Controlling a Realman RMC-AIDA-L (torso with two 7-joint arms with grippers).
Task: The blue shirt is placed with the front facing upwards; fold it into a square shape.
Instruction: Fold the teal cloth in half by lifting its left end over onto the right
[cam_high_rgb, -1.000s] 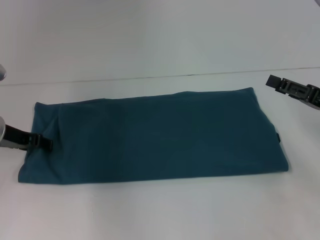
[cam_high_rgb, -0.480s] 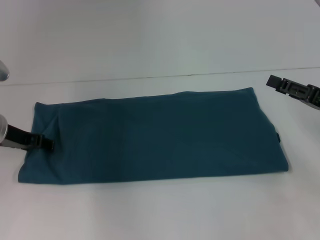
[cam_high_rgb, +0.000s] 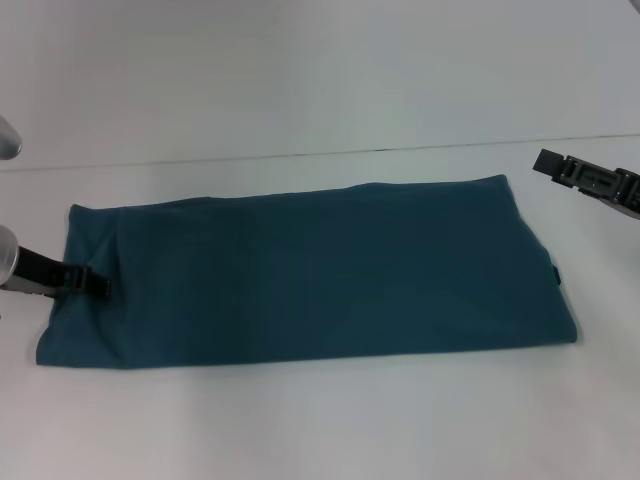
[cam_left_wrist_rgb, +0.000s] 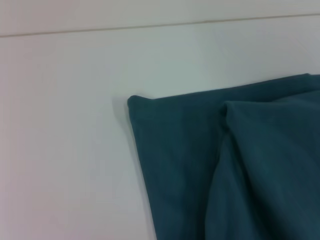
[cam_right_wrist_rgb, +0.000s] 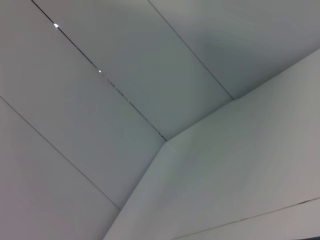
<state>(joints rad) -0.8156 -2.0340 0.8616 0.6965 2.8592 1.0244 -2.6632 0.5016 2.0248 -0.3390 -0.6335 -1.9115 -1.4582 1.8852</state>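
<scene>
White table (cam_high_rgb: 300, 420), blue shirt (cam_high_rgb: 310, 275) folded lengthwise, left-to-right

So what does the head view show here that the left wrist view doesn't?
Only the head view shows the whole blue shirt folded into a long band, plain side up, on the white table, with the left gripper at its left end and the right gripper hanging off beyond its far right corner. Only the left wrist view shows, close up, a raised fold ridge near that end's corner. Both show the shirt's left end on the table.
</scene>
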